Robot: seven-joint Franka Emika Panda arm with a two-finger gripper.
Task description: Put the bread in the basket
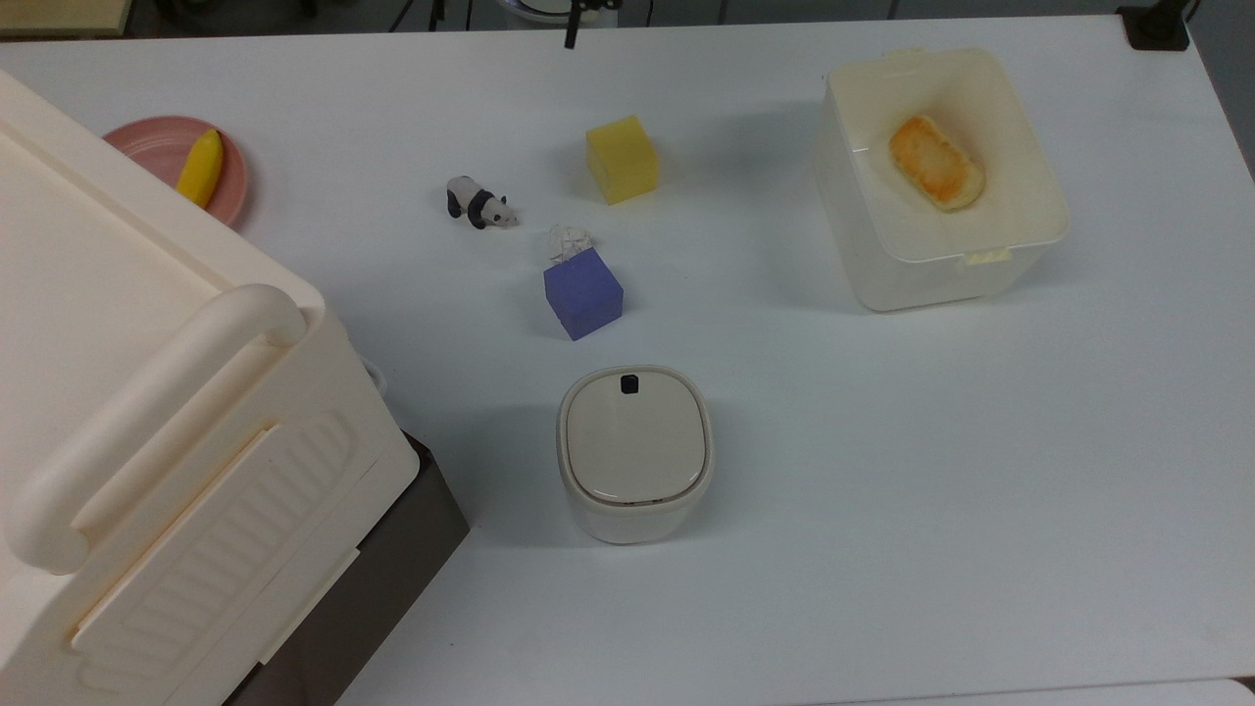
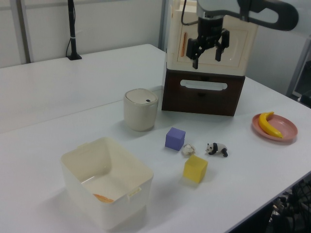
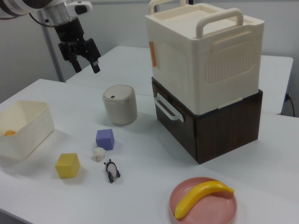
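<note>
White table: basket, bin, cubes, plate, box.

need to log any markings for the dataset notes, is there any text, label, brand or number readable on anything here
None: no word, brand or number can be read on anything.
The small lidded bin carries only a plain black button, unmarked.
The big cream handled box has an orange strip on one corner, with nothing legible on it.
The basket and bread are unmarked.
</note>
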